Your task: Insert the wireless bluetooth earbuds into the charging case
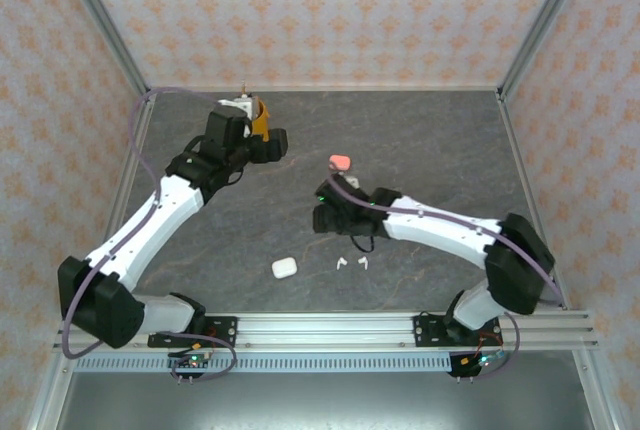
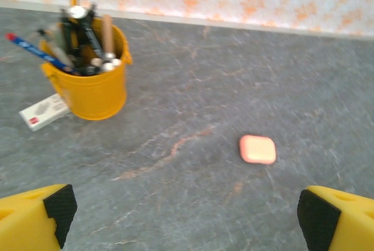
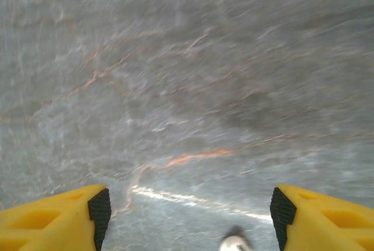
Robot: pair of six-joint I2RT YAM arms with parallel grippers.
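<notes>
Grey veined table [image 1: 420,130]. Left arm [image 1: 160,210] reaches to the far left; right arm [image 1: 440,230] lies across the middle. Left gripper [image 2: 187,210] has its jaws spread wide with nothing between them, and faces a yellow cup [image 2: 93,90] of pens with a small white box [image 2: 45,111] just beside its base. Right gripper [image 3: 190,210] is also wide apart and empty, low over bare stone. A blurred white speck [image 3: 234,243] sits at the bottom edge, unidentifiable. Pink case [image 1: 340,162] is shut, just beyond the right gripper. White case [image 1: 284,268] is shut, near the front. Two white earbuds [image 1: 341,263] lie loose on the table just right of it, clear of both grippers.
</notes>
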